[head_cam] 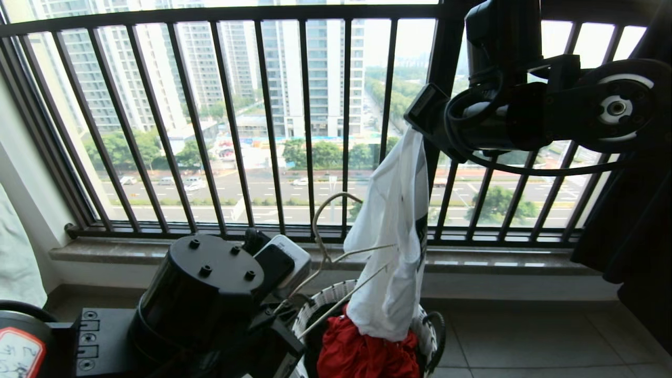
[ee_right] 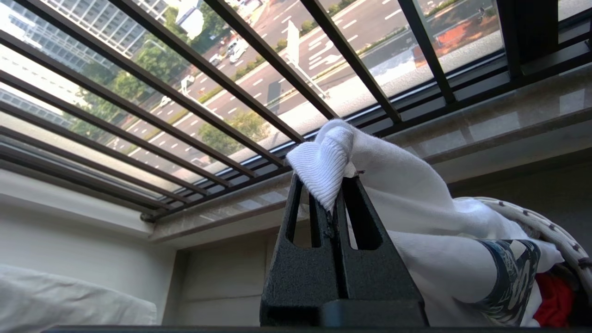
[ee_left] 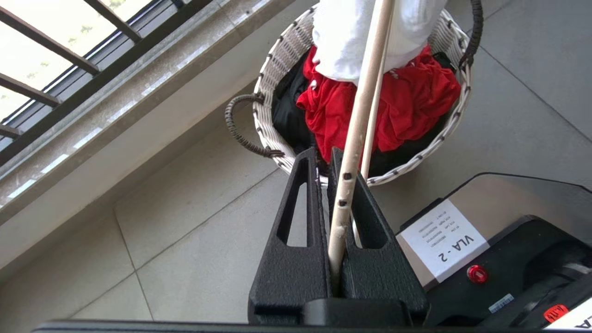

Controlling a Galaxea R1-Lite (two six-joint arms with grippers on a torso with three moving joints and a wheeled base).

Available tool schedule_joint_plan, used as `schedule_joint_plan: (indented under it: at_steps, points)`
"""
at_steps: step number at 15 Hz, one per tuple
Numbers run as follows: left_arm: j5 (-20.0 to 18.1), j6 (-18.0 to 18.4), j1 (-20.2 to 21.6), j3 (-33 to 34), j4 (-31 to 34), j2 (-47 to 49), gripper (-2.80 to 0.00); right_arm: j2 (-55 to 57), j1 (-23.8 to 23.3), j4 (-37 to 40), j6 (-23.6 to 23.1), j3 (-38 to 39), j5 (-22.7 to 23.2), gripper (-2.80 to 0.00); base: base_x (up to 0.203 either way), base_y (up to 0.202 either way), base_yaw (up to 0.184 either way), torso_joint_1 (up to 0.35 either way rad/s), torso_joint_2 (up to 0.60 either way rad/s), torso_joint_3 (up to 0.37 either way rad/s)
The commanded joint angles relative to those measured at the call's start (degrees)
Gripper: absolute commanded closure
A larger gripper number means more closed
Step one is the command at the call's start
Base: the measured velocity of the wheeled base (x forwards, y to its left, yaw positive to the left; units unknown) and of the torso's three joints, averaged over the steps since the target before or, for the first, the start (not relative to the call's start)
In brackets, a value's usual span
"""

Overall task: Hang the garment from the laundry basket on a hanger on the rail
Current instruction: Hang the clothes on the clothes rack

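The white garment (head_cam: 391, 231) hangs in a long fold above the laundry basket (head_cam: 315, 310), its lower end resting on the red cloth (head_cam: 362, 352). My right gripper (ee_right: 330, 185) is shut on its ribbed collar (ee_right: 319, 166), high at the right. My left gripper (ee_left: 322, 155), low beside the basket (ee_left: 277, 60), is shut on one end of the cream hanger (ee_left: 358, 120). The hanger (head_cam: 320, 231) slants up with its hook on top, and its arms reach the garment's near side. The rail is out of view.
A black railing of vertical bars (head_cam: 268, 121) and a stone sill (head_cam: 131, 252) run behind the basket. A dark garment (head_cam: 635, 236) hangs at the right. Grey floor tiles (head_cam: 525, 336) lie right of the basket. My base (ee_left: 444, 240) is close to the basket.
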Motion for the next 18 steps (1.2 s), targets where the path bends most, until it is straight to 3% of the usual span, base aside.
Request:
schedule_joint_plan:
  at_steps: [1,8,15,18]
  points:
    - [-1.15,-0.29,-1.65,0.92,-0.96,-0.43,0.0,0.25,0.1,0.05,0.24,0.03,-0.05,0.0,0.0,0.0,0.0,0.0,0.0,0.0]
    - [-0.99,-0.91,-1.92,0.77,-1.09,-3.78,0.0,0.44,0.1,0.14,0.12,0.38,1.06,0.0,0.0,0.0,0.0,0.0,0.0,0.0]
    - [-0.47,-0.3,-0.77,-2.19,-0.44,-11.4,0.0,0.75,0.1,0.05,-3.65,1.66,1.15,0.0,0.0,0.0,0.0,0.0,0.0,0.0]
    - [3.76,-0.3,-0.08,-3.12,-0.9,-10.0,0.0,0.75,0.1,0.05,-4.15,1.87,1.15,0.0,0.0,0.0,0.0,0.0,0.0,0.0]
